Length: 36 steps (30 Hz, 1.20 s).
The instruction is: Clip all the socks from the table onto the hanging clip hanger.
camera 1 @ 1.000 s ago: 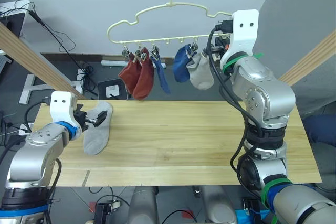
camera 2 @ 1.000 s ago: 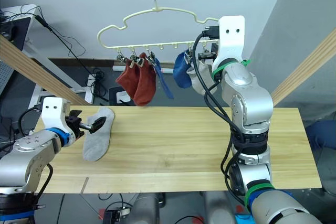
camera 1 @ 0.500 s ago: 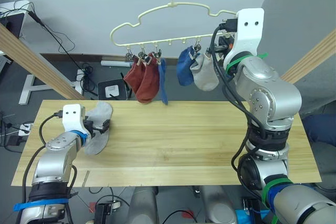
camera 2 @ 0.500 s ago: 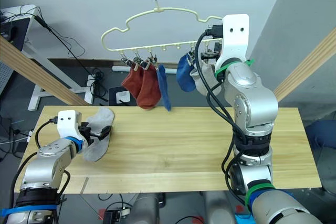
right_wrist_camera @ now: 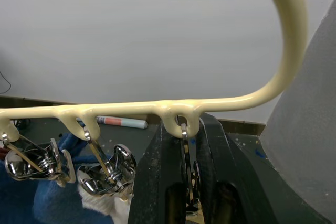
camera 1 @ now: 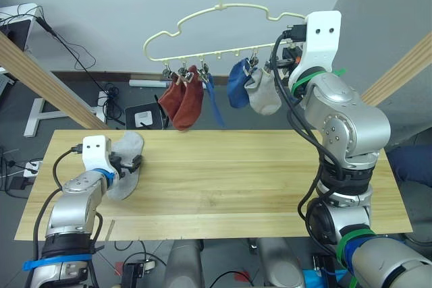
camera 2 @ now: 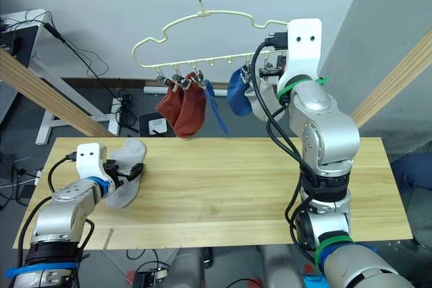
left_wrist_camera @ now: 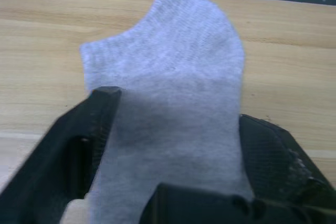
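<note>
Last light grey sock (camera 1: 125, 164) lies flat at the left of the frame, near the left end of the bench (camera 1: 229, 187). Left hand (camera 1: 133, 162) is low over it; in the left wrist view its two black fingers (left_wrist_camera: 86, 145) stand wide apart, one at each long edge of the sock, with the knit spread between them and not yet pinched. Upper middle of the frame: clip hanger (camera 1: 202, 21) hangs by its metal hook, tilted slightly. On its clips, from left: two rust red socks (camera 1: 182, 102), a blue sock (camera 1: 214, 101) swung out at a slant, a second blue sock (camera 1: 237, 83) and a grey sock (camera 1: 263, 94). Upper right: right hand (right_wrist_camera: 187, 182) is raised at the hanger's right end; right wrist view shows its fingers nearly closed around the thin metal clip (right_wrist_camera: 186, 153) under the last loop, apparently pressing it. Risks, as judgement: the left fingers straddle the sock's full width, so closing may bunch the fabric or slide over it and lift only a fold, which could slip out on the way up. The hanger hangs freely, so any push from the right hand may swing it and pull the clip out of its fingers, or shake the slanted blue sock loose.
</note>
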Motion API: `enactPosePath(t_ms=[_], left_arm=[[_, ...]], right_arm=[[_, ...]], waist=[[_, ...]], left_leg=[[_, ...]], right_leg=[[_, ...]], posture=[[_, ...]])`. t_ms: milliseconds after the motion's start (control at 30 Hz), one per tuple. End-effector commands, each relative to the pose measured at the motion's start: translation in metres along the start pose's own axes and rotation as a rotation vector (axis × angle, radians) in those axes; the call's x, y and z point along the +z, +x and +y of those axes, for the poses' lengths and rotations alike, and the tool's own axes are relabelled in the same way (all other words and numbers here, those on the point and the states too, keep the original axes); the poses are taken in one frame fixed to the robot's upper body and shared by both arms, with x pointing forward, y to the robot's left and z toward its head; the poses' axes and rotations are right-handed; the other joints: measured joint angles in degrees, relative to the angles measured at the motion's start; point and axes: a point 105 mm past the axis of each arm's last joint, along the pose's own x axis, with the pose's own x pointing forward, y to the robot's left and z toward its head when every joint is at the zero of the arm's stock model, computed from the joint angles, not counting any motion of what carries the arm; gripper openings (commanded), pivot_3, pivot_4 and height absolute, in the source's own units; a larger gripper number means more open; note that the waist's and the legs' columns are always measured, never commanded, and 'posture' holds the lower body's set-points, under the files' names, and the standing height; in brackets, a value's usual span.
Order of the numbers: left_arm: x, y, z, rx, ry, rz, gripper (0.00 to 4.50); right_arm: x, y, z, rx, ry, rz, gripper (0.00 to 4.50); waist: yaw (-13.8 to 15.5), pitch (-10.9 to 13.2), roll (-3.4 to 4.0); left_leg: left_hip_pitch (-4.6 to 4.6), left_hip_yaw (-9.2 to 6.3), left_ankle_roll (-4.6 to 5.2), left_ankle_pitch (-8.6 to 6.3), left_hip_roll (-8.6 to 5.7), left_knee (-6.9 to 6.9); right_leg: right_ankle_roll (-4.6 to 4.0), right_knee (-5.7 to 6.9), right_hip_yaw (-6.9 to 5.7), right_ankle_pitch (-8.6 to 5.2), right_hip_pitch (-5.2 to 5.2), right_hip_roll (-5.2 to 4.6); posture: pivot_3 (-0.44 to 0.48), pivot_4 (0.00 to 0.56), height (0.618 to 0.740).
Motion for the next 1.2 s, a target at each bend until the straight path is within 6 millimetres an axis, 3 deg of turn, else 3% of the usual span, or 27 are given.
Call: enactPosePath(t_ms=[33, 333, 600, 633, 733, 833, 1033, 1133, 1200], left_arm=[[-0.035, -0.001, 0.0, 0.009, 0.004, 0.124, 2.75], [-0.04, -0.003, 0.002, 0.013, -0.007, 0.128, 0.12], [-0.032, -0.004, -0.002, -0.002, -0.044, 0.079, 0.03], [-0.027, -0.004, -0.001, 0.001, -0.059, 0.055, 0.23], [0.013, -0.011, 0.005, 0.004, -0.081, -0.133, 0.96], [0.034, -0.018, 0.009, 0.006, -0.033, -0.211, 1.76], [0.046, -0.015, 0.021, 0.056, -0.028, -0.225, 3.6], [0.043, -0.008, 0.03, 0.095, -0.023, -0.196, 4.46], [0.033, -0.003, 0.034, 0.106, -0.032, -0.159, 4.46]], right_arm=[[0.015, -0.007, -0.004, -0.019, -0.002, -0.062, 0.24], [0.014, -0.007, -0.004, -0.017, 0.0, -0.061, 0.24], [0.014, -0.007, -0.003, -0.015, 0.003, -0.06, 0.24], [0.013, -0.007, -0.003, -0.015, 0.003, -0.06, 0.24], [0.013, -0.007, -0.003, -0.015, 0.002, -0.06, 0.24], [0.013, -0.007, -0.003, -0.015, 0.005, -0.06, 0.24], [0.012, -0.007, -0.001, -0.013, 0.01, -0.06, 0.24], [0.011, -0.007, -0.002, -0.017, 0.013, -0.058, 0.24], [0.011, -0.008, -0.003, -0.024, 0.01, -0.057, 0.24]], waist=[[-0.2, 0.0, 0.0], [-0.36, 0.0, 0.0], [-0.36, 0.0, 0.0], [-0.37, 0.0, 0.0], [-0.36, 0.0, 0.0], [-0.21, 0.01, -0.01], [-0.22, 0.0, -0.01], [-0.29, 0.01, -0.01], [-0.35, 0.01, -0.01]], left_leg=[[0.0, 0.0, 0.0, 0.0, 0.0, 0.0], [0.02, 0.01, 0.0, 0.0, 0.0, -0.02], [0.01, 0.03, 0.0, 0.0, 0.0, -0.04], [0.01, 0.03, 0.0, 0.0, 0.0, -0.04], [-0.01, 0.03, 0.0, 0.0, 0.01, -0.04], [-0.09, -0.02, 0.0, 0.0, 0.02, -0.05], [-0.11, -0.01, 0.0, 0.0, -0.01, -0.08], [-0.11, -0.02, 0.0, 0.0, 0.0, -0.1], [-0.11, -0.02, 0.0, 0.0, 0.0, -0.12]], right_leg=[[0.0, 0.0, 0.0, 0.0, 0.0, 0.0], [0.01, -0.01, 0.02, 0.0, 0.0, 0.01], [0.01, -0.03, 0.03, 0.0, 0.0, 0.0], [0.01, -0.04, 0.03, 0.0, 0.0, 0.0], [0.01, -0.08, 0.02, 0.0, 0.0, 0.0], [0.01, -0.09, -0.04, 0.0, -0.06, 0.0], [0.02, -0.14, -0.02, 0.0, -0.06, -0.01], [0.02, -0.14, -0.05, 0.0, -0.06, 0.01], [0.02, -0.14, -0.05, 0.0, -0.07, 0.01]], posture=[[-0.22, 0.356, 0.74], [-0.218, 0.354, 0.74], [-0.221, 0.35, 0.74], [-0.221, 0.35, 0.74], [-0.217, 0.348, 0.74], [-0.212, 0.346, 0.74], [-0.205, 0.341, 0.74], [-0.213, 0.343, 0.74], [-0.225, 0.346, 0.74]])
